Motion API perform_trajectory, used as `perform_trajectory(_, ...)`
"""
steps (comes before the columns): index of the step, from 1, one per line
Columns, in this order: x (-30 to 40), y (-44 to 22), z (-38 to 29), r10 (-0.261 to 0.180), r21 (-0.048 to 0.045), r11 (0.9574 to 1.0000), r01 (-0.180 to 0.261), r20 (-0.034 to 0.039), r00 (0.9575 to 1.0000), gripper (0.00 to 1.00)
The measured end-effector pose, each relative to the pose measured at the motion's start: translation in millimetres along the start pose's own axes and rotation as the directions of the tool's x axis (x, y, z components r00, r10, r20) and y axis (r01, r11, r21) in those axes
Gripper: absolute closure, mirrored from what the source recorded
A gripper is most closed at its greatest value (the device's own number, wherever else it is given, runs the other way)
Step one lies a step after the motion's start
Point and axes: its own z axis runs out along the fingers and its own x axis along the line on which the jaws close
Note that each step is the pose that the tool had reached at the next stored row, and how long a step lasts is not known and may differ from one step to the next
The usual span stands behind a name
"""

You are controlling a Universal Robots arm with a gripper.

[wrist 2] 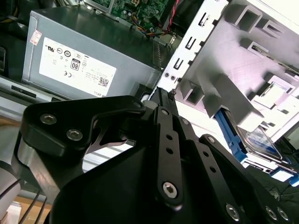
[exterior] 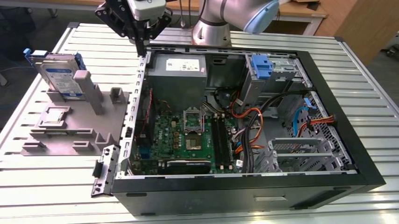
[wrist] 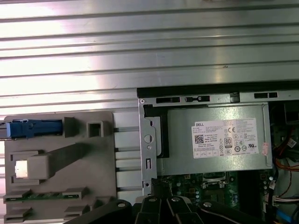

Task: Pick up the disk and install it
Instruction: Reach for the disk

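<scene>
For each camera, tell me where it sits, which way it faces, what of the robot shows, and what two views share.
Exterior view: off the arm, high, looking down on the computer case and the disk in the grey fixture; arm and tool show.
First wrist view: at the wrist, facing down at the case edge; tool shows.
Second wrist view: on the wrist, looking along the tool.
Both wrist views share the power supply.

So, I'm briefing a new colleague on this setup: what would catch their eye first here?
The open computer case dominates the exterior view, its green motherboard exposed. At that view's left, the disk with blue rails stands on edge in a grey fixture. The black pincer hangs shut and empty over the case's rim near the power supply.
</scene>
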Motion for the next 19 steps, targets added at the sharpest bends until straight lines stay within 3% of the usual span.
perform_trajectory(19,4.3,-0.4,0.1,0.0,0.0001,1.0,0.0,-0.0001,1.0,0.9)
